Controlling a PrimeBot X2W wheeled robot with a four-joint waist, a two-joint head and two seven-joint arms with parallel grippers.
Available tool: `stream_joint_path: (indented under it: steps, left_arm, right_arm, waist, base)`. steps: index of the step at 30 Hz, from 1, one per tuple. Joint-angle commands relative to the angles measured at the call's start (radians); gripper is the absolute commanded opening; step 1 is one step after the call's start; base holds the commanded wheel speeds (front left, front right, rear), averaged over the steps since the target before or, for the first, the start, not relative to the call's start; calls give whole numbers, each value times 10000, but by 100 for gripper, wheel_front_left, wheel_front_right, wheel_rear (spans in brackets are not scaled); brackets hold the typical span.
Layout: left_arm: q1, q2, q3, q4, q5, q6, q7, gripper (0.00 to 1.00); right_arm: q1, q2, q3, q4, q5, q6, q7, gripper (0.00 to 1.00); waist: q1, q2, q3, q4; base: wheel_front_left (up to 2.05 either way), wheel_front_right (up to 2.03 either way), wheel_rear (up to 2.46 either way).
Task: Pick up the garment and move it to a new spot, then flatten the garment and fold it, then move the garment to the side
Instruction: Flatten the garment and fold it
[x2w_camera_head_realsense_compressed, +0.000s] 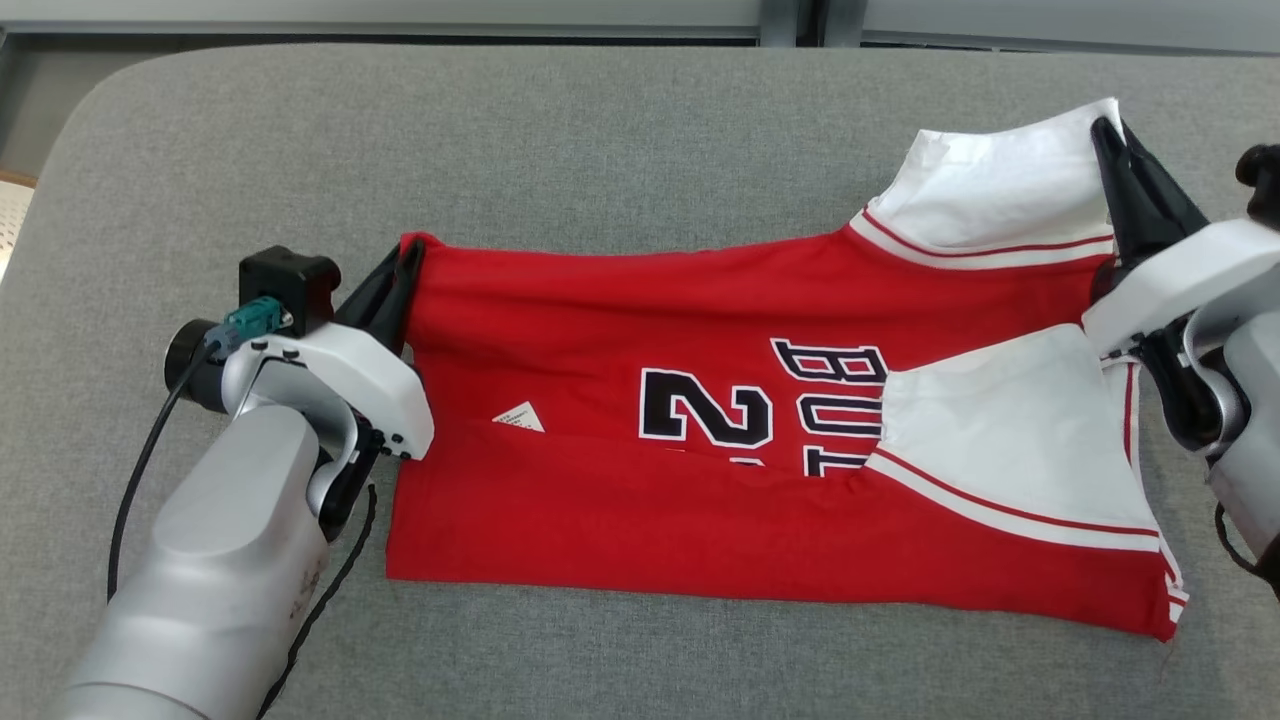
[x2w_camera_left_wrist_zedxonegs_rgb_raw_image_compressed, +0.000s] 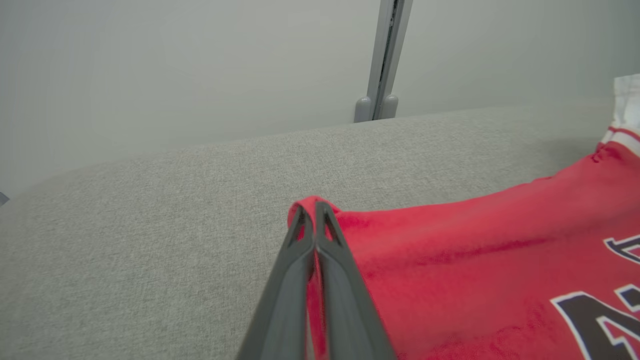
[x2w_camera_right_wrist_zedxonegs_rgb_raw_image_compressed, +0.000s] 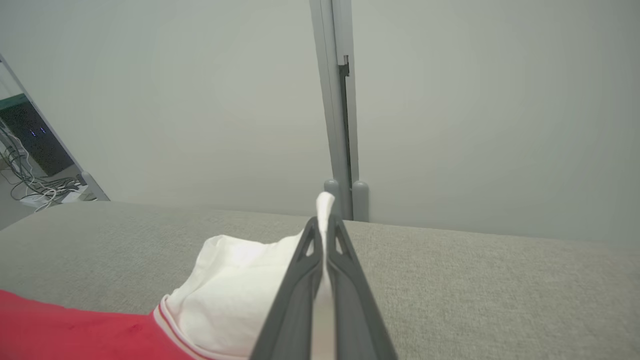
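Observation:
The garment (x2w_camera_head_realsense_compressed: 640, 330) is a red jersey with white sleeves and black lettering, lying across the grey cushioned surface (x2w_camera_head_realsense_compressed: 600, 140). My left gripper (x2w_camera_head_realsense_compressed: 408, 262) is shut on its far left red corner; the left wrist view shows that corner (x2w_camera_left_wrist_zedxonegs_rgb_raw_image_compressed: 320, 202) pinched between the dark fingers (x2w_camera_left_wrist_zedxonegs_rgb_raw_image_compressed: 332, 270). My right gripper (x2w_camera_head_realsense_compressed: 1108, 135) is shut on the far right white sleeve (x2w_camera_head_realsense_compressed: 1000, 185), lifting it slightly. In the right wrist view a strip of white cloth (x2w_camera_right_wrist_zedxonegs_rgb_raw_image_compressed: 324, 205) sticks up between the shut fingertips of the right gripper (x2w_camera_right_wrist_zedxonegs_rgb_raw_image_compressed: 324, 225). The near half lies folded over part of the lettering.
Pale wall panels with a vertical joint post (x2w_camera_right_wrist_zedxonegs_rgb_raw_image_compressed: 340, 125) stand right behind the cushion's far edge. Cables and a dark unit (x2w_camera_right_wrist_zedxonegs_rgb_raw_image_compressed: 30, 145) sit beyond the cushion's end. Bare cushion lies beyond the garment and in front of it (x2w_camera_head_realsense_compressed: 700, 660).

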Motion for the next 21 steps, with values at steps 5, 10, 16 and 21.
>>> stream_joint_path:
  steps: [5,10,16,21]
  left_arm:
    - [680,251,-23,-214,205,-46,-41,0]
    - [1279,479,-24,-390,339,-56,-41,0]
    - [1830,734,-209,-644,493,-62,-41,0]
    - [2189,984,-469,-790,472,-45,-29,0]
  right_arm:
    - [1299,-311,-11,-1128,1672,0,99,0]
    - [2607,-934,369,-2589,3310,0,873,0]
    - [3540,-1740,760,-3878,4409,0,1627,0]
    - [4034,-2269,892,-4629,4984,0,2113,0]
  waist:
    - [0,0,-689,-163]
    - [0,0,-1216,-312]
    - [0,0,-1558,-430]
    - [0,0,-1749,-516]
  base:
    - [0,0,0]
    - [0,0,0]
    - [0,0,0]
    - [0,0,0]
